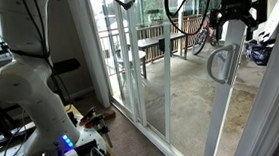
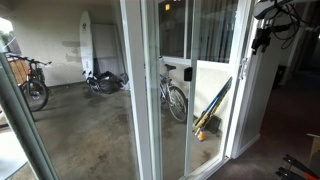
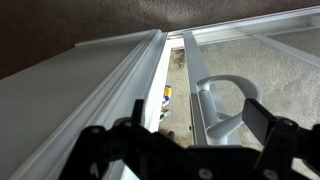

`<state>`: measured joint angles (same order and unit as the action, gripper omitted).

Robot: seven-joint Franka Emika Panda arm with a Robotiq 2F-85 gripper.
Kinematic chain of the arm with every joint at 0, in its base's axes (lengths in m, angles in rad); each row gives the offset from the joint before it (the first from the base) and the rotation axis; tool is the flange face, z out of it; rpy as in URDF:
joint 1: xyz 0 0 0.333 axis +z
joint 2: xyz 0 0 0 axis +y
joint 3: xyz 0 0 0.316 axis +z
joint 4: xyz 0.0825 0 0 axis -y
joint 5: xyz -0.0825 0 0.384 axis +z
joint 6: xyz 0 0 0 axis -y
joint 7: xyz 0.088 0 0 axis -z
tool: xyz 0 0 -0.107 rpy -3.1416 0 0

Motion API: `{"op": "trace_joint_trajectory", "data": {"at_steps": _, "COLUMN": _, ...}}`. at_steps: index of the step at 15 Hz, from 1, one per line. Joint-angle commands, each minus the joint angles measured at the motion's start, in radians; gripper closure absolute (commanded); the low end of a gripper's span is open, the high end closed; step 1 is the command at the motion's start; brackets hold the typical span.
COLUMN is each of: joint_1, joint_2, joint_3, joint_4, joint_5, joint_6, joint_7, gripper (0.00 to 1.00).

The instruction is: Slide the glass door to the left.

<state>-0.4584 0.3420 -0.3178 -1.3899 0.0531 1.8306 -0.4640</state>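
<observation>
1. The pincer [image 1: 232,27] hangs high near the door, pointing down, just above the grey loop handle [image 1: 222,63] and apart from it
2. In the wrist view the pincer [image 3: 172,122] is released: its two dark fingers [image 3: 272,130] stand wide apart with nothing between them, and the handle [image 3: 216,104] lies ahead of them, nearer the finger on the picture's right
3. The glass door [image 1: 214,112] is the tall clear panel in a slim white frame that carries the handle on its upright edge; in the wrist view its frame [image 3: 189,75] runs beside another white rail [image 3: 110,80]
4. In an exterior view the pincer [image 2: 263,40] shows at the top, close to a white upright; the handle can be made out there
5. The white robot arm [image 1: 30,87] stands indoors, raised above brown carpet [image 1: 135,149]
6. Beyond the glass is a concrete patio with a bicycle [image 2: 173,95], a second bicycle [image 2: 32,85] and a white surfboard [image 2: 87,45] leaning against the wall
</observation>
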Motion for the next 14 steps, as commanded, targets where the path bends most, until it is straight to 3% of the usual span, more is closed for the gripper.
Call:
{"op": "trace_joint_trajectory", "data": {"at_steps": 1, "joint_1": -0.027, "joint_2": 0.021, "joint_3": 0.021, "joint_4": 0.022, "joint_5": 0.012, "joint_6": 0.01, "joint_7": -0.011, "gripper": 0.0}}
{"op": "trace_joint_trajectory", "data": {"at_steps": 5, "joint_1": -0.036, "joint_2": 0.032, "joint_3": 0.035, "joint_4": 0.012, "joint_5": 0.012, "joint_6": 0.058, "joint_7": -0.045, "gripper": 0.0}}
{"op": "trace_joint_trajectory", "data": {"at_steps": 14, "joint_1": -0.012, "joint_2": 0.015, "joint_3": 0.046, "joint_4": -0.105, "joint_5": 0.004, "joint_6": 0.294, "joint_7": -0.24, "gripper": 0.0}}
